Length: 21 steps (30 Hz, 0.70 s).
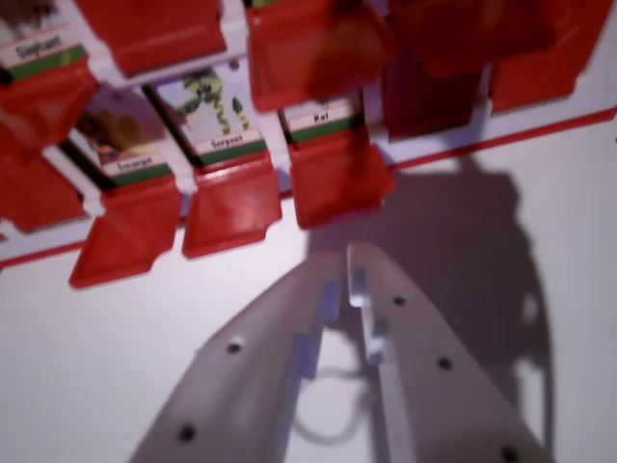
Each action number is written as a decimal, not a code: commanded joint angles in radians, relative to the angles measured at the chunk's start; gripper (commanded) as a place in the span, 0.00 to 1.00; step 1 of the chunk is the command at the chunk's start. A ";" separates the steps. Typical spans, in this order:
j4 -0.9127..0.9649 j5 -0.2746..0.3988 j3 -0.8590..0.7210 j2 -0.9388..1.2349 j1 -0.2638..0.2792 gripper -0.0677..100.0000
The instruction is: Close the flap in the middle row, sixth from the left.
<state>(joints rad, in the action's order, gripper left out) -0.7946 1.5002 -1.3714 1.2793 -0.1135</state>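
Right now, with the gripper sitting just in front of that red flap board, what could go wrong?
The gripper looks nearly shut, just short of the nearest row of red flaps. Pushing forward could catch one of those instead of the intended flap. The picture cards are blurred, and the view crops the board, so counting flaps from here is unreliable.

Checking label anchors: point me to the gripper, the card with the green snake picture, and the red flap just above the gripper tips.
gripper (347,258): wrist view, midway between the white fingertips.
green snake card (214,104): wrist view, on the picture.
red flap (337,183): wrist view, middle of its face.
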 commanded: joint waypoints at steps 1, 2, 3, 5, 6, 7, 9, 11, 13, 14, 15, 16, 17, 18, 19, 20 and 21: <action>0.025 -0.003 0.163 -0.011 0.015 0.00; 0.025 -0.002 0.176 -0.026 0.015 0.00; 0.025 -0.002 0.192 -0.040 0.015 0.00; 0.025 -0.002 0.221 -0.067 0.015 0.00; 0.025 0.000 0.235 -0.081 0.014 0.00; 0.025 0.002 0.247 -0.094 0.014 0.00; 0.028 0.003 0.268 -0.120 0.014 0.00; 0.028 0.003 0.291 -0.143 0.014 0.00; 0.028 0.003 0.311 -0.163 0.015 0.00; 0.028 0.003 0.319 -0.172 0.015 0.00; 0.028 0.003 0.328 -0.179 0.015 0.00; 0.028 0.003 0.339 -0.189 0.017 0.00; 0.028 0.003 0.350 -0.198 0.018 0.00; 0.028 0.003 0.360 -0.206 0.018 0.00; 0.031 0.003 0.370 -0.212 0.020 0.00; 0.038 0.003 0.377 -0.218 0.021 0.00; 0.051 0.003 0.379 -0.222 0.021 0.00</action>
<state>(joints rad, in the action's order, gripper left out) -0.7869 1.5002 -1.1075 1.0262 -0.1089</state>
